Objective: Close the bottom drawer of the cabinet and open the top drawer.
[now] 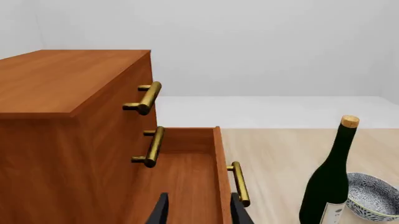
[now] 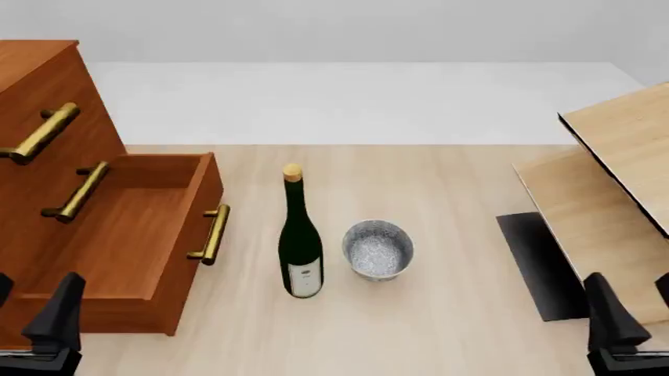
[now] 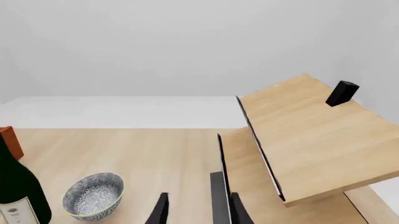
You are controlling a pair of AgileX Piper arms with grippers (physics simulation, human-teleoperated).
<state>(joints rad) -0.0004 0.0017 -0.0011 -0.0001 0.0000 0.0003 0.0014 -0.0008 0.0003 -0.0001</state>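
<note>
The reddish-brown cabinet (image 2: 42, 86) stands at the table's left. Its bottom drawer (image 2: 125, 243) is pulled far out, brass handle (image 2: 212, 233) facing right, and its tray is empty. The top drawer (image 1: 134, 77) sits flush and shut, with its brass handle (image 2: 42, 133) showing. My left gripper (image 2: 31, 309) hovers open at the near left, just in front of the open drawer's near corner. In the left wrist view the left gripper (image 1: 199, 212) looks over the drawer's front panel with nothing between its fingers. My right gripper (image 2: 635, 309) is open at the near right, far from the cabinet.
A dark green wine bottle (image 2: 300, 243) stands just right of the bottom drawer's handle. A patterned bowl (image 2: 377, 249) sits beside it. Pale slanted wooden panels (image 2: 616, 157) and a black slab (image 2: 538, 262) fill the right side. The middle drawer handle (image 2: 78, 190) is flush.
</note>
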